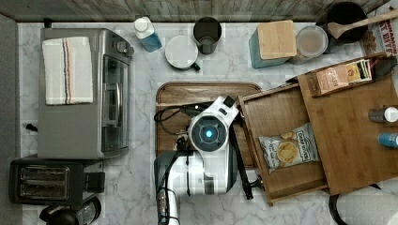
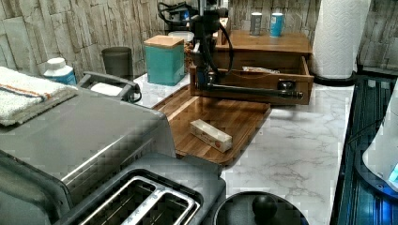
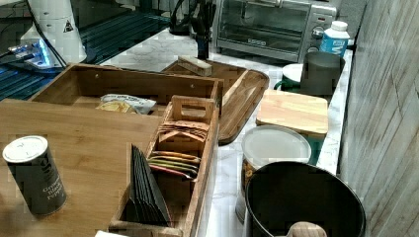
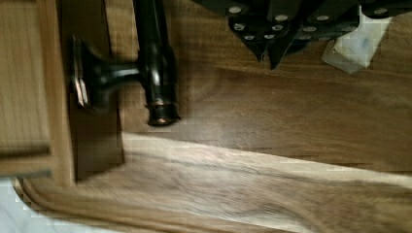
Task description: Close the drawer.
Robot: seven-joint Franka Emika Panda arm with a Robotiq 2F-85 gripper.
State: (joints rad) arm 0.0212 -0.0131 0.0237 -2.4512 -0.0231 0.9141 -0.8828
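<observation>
Top view, left to right: toaster oven (image 1: 84,93) is sitting well clear, so no risk there. The walnut tray (image 1: 206,91) is lying mid-surface w/ the arm hanging over it. In the left view the gripper (image 2: 202,82) is hovering just beside the black handle bar (image 2: 253,90), near one end. The fingers (image 4: 257,43) are looking pinched together, grasping nothing. The drawer (image 1: 274,117) is standing pulled well out at 3 o'clock of the arm, w/ a chip bag (image 1: 288,150) lying inside. Likely trouble: pushing off-centre near the bar's end is probably skewing the drawer so it's jamming in its slot. The round bar is also inviting the fingers to slip over or under it. The arm's cable (image 1: 241,159) is trailing close to the handle & could be snagging. The puffy bag may be catching under the slab (image 1: 347,140) at 3 o'clock, or the whole unit sliding on the marble surface (image 1: 141,187).
</observation>
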